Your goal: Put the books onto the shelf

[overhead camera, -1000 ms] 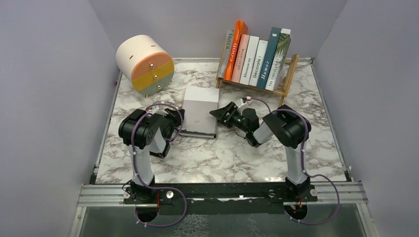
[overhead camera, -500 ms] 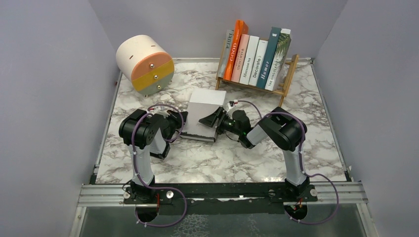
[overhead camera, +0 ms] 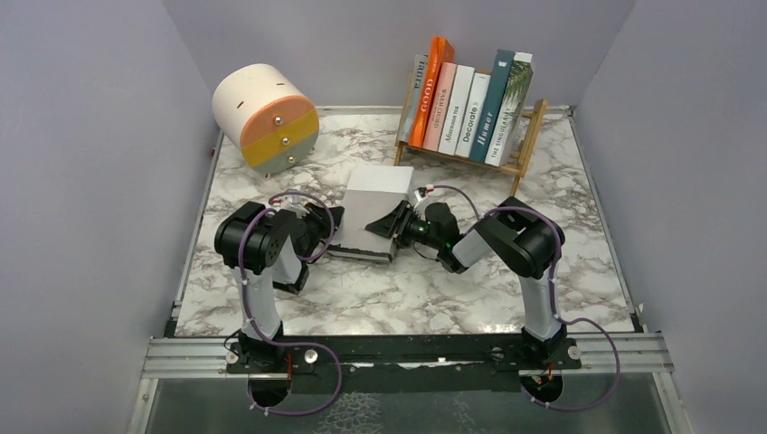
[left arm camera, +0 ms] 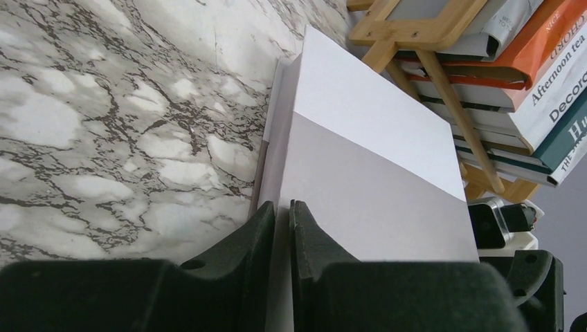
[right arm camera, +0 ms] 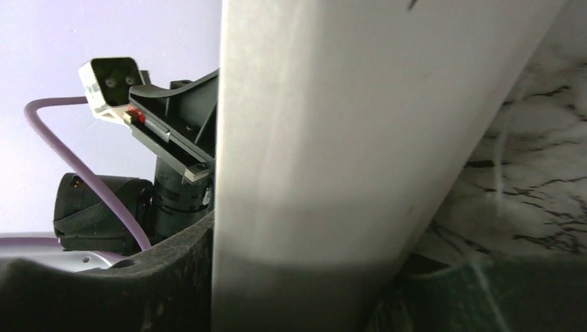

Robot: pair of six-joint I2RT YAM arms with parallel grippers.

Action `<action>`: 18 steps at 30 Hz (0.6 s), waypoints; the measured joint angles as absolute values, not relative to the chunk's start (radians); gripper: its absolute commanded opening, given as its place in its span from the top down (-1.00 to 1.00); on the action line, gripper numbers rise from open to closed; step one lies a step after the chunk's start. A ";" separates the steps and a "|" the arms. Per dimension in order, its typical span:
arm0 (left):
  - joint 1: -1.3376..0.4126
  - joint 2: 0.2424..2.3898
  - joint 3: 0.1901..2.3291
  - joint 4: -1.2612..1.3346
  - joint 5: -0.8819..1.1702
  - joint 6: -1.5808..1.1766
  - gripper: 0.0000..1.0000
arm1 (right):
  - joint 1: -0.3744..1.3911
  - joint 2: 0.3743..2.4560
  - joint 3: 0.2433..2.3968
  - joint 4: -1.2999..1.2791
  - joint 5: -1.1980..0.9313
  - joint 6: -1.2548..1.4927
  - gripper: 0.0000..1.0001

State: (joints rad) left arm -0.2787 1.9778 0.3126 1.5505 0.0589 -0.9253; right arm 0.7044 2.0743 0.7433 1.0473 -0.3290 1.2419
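Observation:
A grey-and-white book [overhead camera: 375, 201] sits tilted in the middle of the marble table. My left gripper [overhead camera: 336, 226] is shut on its thin left edge; in the left wrist view the cover [left arm camera: 374, 159] runs between the nearly touching fingers [left arm camera: 282, 207]. My right gripper [overhead camera: 384, 224] reaches in from the right and straddles the book's near right edge. In the right wrist view the book [right arm camera: 332, 138] fills the gap between the jaws [right arm camera: 311, 270]. The shelf [overhead camera: 523, 145] stands at the back right, holding several upright books [overhead camera: 466, 104].
A round cream, orange and yellow drawer drum [overhead camera: 267, 117] lies at the back left. The shelf's wooden end frame [left arm camera: 415, 28] and its leaning books [left arm camera: 540, 69] sit just beyond the held book. Grey walls close in three sides.
The right gripper has slid left onto the book's right edge and narrowed around it. The book has turned slightly. The left arm has barely moved.

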 measured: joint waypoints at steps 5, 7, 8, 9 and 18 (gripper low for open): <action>-0.268 1.953 0.288 1.551 0.093 -0.941 0.59 | 0.718 2.041 0.733 1.048 -0.329 1.234 0.32; -0.260 1.940 0.275 1.551 0.110 -0.946 0.56 | 0.721 2.038 0.730 1.047 -0.329 1.229 0.36; -0.257 1.937 0.269 1.551 0.117 -0.949 0.55 | 0.723 2.038 0.729 1.047 -0.330 1.228 0.36; -0.252 1.933 0.263 1.551 0.125 -0.952 0.54 | 0.727 2.038 0.728 1.047 -0.330 1.227 0.37; -0.184 1.893 0.196 1.550 0.205 -0.995 0.34 | 0.747 1.987 0.714 0.995 -0.328 1.176 0.63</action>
State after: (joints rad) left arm -0.1841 1.8935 0.1959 1.5501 0.2050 -0.9947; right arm 0.7471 1.9873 0.7143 0.9951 -0.3279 1.1755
